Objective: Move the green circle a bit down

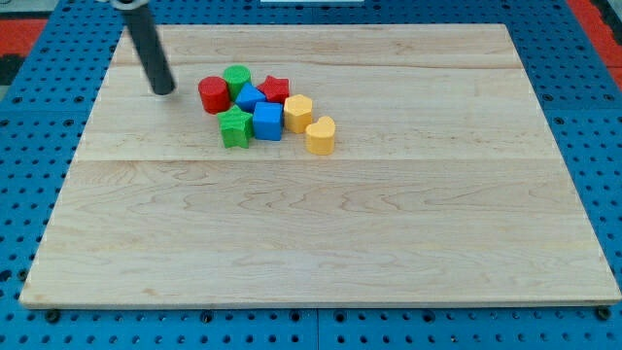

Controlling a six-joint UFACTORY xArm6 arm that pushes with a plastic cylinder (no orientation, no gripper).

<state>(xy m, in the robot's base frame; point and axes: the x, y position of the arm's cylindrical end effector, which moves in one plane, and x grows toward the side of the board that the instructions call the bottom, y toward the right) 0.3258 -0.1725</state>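
Right, my tip (pixel 163 90) sits on the bench (pixel 321 243) at the view's left of the cluster, touching nothing. There's no pincer on this rig, just the bare rod, so nothing opens and nothing is held.

Going rightward from the tip: red cylinder (pixel 214 94) is nearest, just beside it. Then the green circle (pixel 236 78), a little further right and slightly toward the view's top, touching or nearly touching the red one. Green star (pixel 234 127) is right of the tip and lower. Blue block (pixel 251 96) and blue cube (pixel 267 121) come next, then red star (pixel 276 88), then the yellow block (pixel 297 112) and yellow heart (pixel 321 135) furthest right.

Risk: the green circle is packed in. Directly below it are the blue block and red cylinder, so a downward push likely shoves those too and may jam or skew it sideways. Also the tip has to get above the circle first; a straight path right clips the red cylinder.
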